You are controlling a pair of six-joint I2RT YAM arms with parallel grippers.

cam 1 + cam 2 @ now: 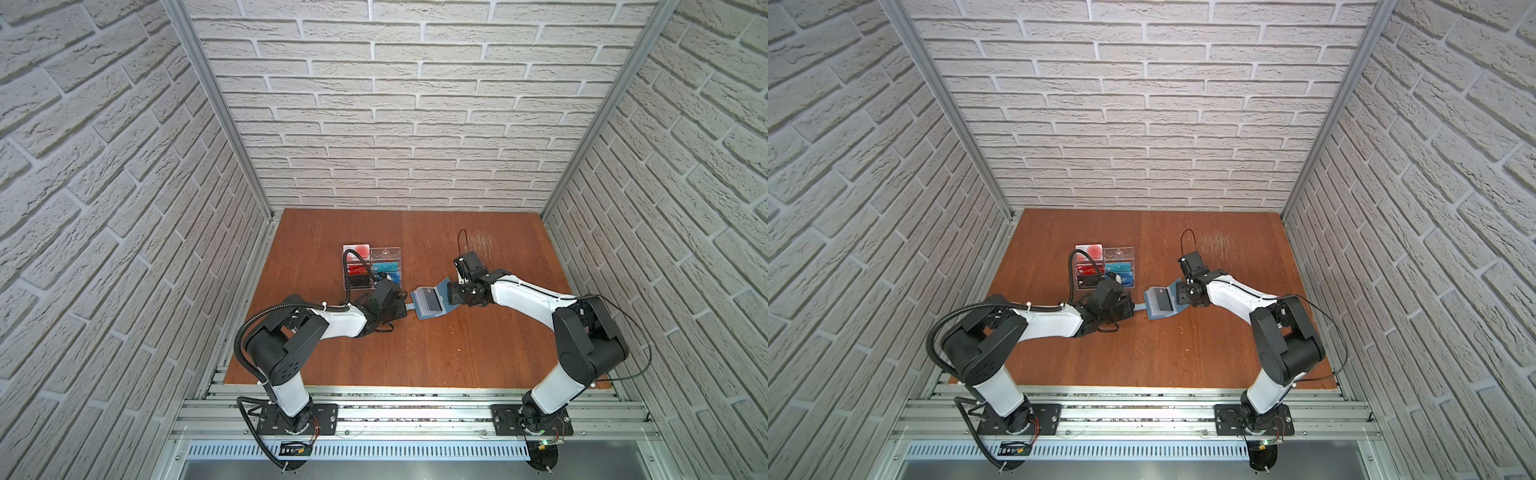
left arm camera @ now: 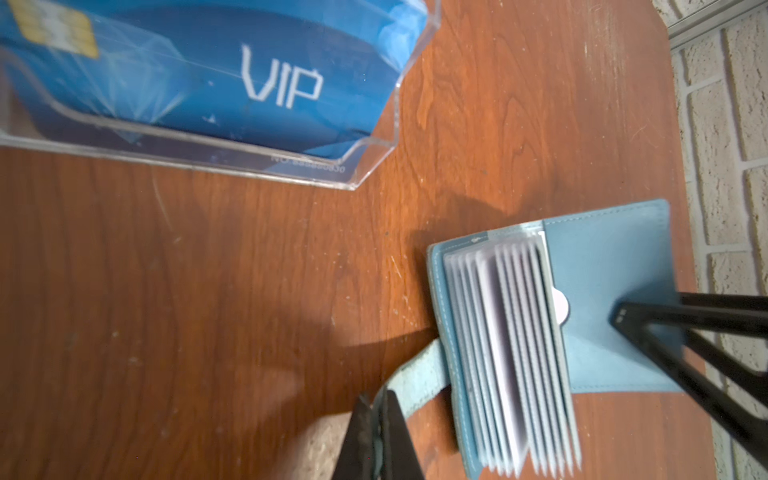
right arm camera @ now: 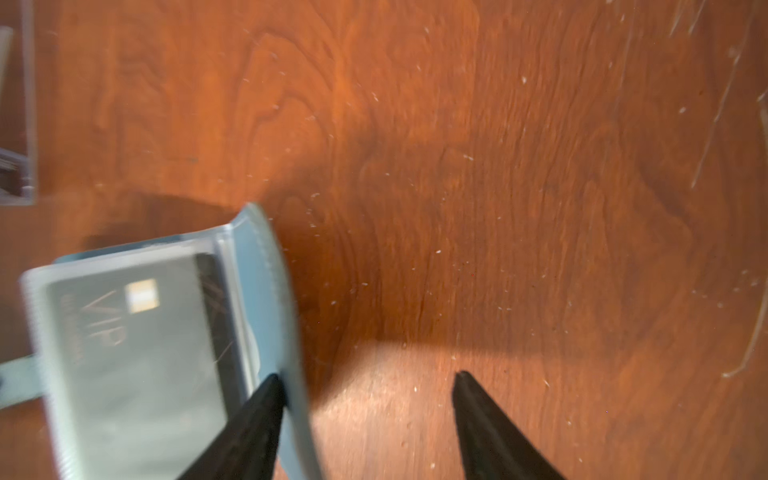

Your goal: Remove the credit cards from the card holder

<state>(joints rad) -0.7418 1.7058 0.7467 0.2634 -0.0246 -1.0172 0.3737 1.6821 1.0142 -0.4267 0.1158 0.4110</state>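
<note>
The slate-blue card holder (image 1: 428,302) lies open near the table's middle in both top views, its clear sleeves (image 2: 507,353) fanned out. A dark credit card (image 3: 137,353) marked VIP, with a chip, sits in the top sleeve. My left gripper (image 2: 378,436) is shut on the holder's strap tab (image 2: 424,370). My right gripper (image 3: 365,384) is open at the raised cover flap (image 3: 282,316). The flap's edge stands between its fingers, against the one on the sleeve side (image 3: 266,399). The other finger (image 3: 469,399) is over bare wood.
A clear acrylic rack (image 1: 390,251) stands just behind the left gripper, holding a blue VIP card (image 2: 208,83), red cards and a white card with a red circle (image 1: 357,250). Brick-pattern walls enclose the wooden table (image 1: 457,353) on three sides.
</note>
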